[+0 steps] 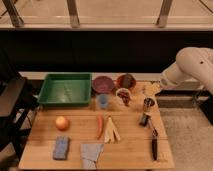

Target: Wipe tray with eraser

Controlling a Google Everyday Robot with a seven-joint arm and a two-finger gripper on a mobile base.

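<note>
One rimmed green plastic tray lies well left of the gripper, whose grasp cannot be told.

Orange, blue sponge, cloth, purple bowl, maybe knife, hand over table right corner

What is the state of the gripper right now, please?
Gripper: cannot be told whether open or closed; it hovers over the far right edge of the table, well away from the tray.

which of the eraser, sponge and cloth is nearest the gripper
The eraser, the dark block before the gripper at back right of the table; sponge and cloth lie front left.
</note>
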